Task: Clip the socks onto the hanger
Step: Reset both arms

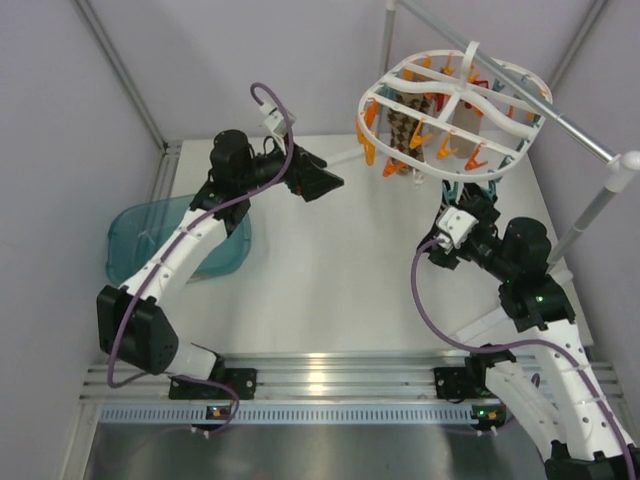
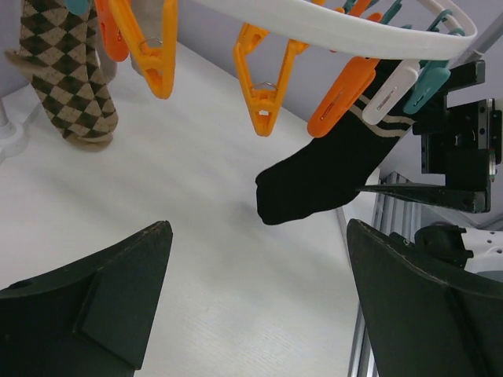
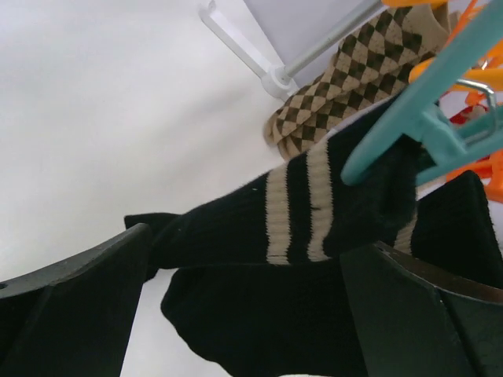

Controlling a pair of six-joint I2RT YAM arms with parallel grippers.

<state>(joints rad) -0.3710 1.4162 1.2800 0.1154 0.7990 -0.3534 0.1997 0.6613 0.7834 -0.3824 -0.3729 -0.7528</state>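
Two black striped socks point(image 3: 314, 204) are hanging from teal clips point(image 3: 409, 129) on the white hanger point(image 1: 450, 100), dangling above the table point(image 1: 330, 300). Right gripper point(image 3: 255, 243) is sitting right beside them, jaws gaping wide, not gripping anything. Left gripper point(image 2: 259, 236) is hovering spread open too, empty.

Both arms extended, left gripper point(image 2: 255, 239) spread wide, right gripper point(image 3: 244, 245) spread wide

Open table point(image 1: 340, 290) in the middle — plenty of room there. Under the hanger point(image 2: 314, 25) it's tight: dangling clips point(image 2: 263, 90), the brown sock point(image 2: 67, 78), a black sock point(image 2: 314, 184) and the slanting pole point(image 1: 560, 120) crowd any approach.
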